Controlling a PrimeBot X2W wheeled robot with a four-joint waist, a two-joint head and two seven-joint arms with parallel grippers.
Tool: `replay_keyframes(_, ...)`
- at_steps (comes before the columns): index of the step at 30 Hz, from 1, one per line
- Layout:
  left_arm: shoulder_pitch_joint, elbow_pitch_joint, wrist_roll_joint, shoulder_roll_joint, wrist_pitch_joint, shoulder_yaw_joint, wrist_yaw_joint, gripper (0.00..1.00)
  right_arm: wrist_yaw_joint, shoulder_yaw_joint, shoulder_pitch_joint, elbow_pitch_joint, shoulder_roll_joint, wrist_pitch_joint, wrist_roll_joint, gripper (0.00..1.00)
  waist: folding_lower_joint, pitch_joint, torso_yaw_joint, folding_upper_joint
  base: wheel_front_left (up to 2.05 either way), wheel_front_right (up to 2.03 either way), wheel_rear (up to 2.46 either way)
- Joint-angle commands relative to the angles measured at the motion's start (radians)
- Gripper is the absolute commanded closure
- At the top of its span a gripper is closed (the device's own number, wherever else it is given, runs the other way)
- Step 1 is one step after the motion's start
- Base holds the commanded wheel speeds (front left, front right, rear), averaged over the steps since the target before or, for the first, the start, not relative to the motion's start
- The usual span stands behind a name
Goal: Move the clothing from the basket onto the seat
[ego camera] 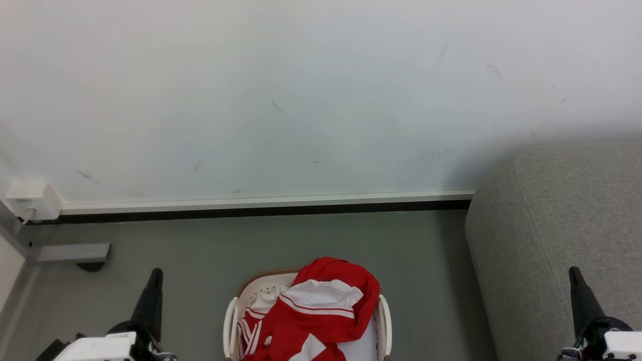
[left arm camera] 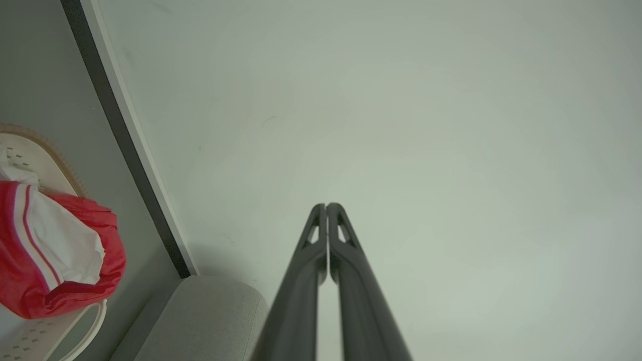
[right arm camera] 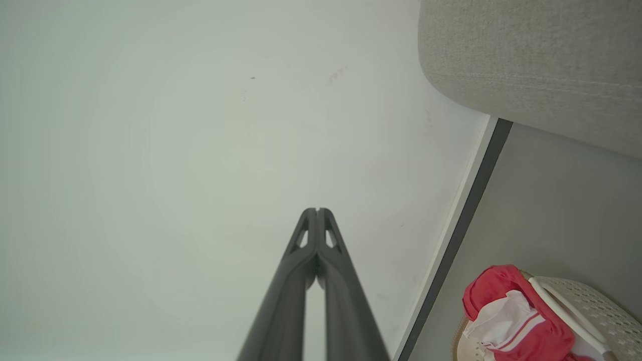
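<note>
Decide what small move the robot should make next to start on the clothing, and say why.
Probably open the right gripper and lower it toward the clothing heaped in the basket. Both it and the left gripper are shut, empty, pointing at the wall, and the seat is on that side.

Home-like room: grey sofa seat (ego camera: pixel 562 225), laundry basket (ego camera: pixel 231 317) on floor (ego camera: pixel 200 250), skirting board (ego camera: pixel 261 203).

Quick count from where I'm standing: one basket (ego camera: pixel 261 280), one seat (ego camera: pixel 562 225), one white box (ego camera: pixel 32 200) low on the wall (ego camera: pixel 321 100). Two grippers, the left gripper (ego camera: pixel 157 272) and the right gripper (ego camera: pixel 573 271), with two fingers (left arm camera: pixel 296 311) apiece, so four fingers total. The clothing (ego camera: pixel 321 311) is one red-and-white heap, and honestly I can't tell how many separate pieces are in it.
</note>
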Motion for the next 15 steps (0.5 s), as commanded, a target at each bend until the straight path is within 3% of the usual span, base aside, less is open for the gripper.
replay_keyframes(1,-0.008,-0.003,-0.014,0.002,0.003,0.001,-0.004,1.00,-0.002,-0.004,-0.013,-0.004,-0.006,0.002,0.002,1.00,0.0000,0.000,0.000,0.0000,0.00,0.00,0.00)
replay_keyframes(15,-0.008,-0.003,-0.014,0.002,0.003,0.001,-0.004,1.00,-0.002,-0.004,-0.013,-0.004,-0.006,0.002,0.002,1.00,0.0000,0.000,0.000,0.0000,0.00,0.00,0.00)
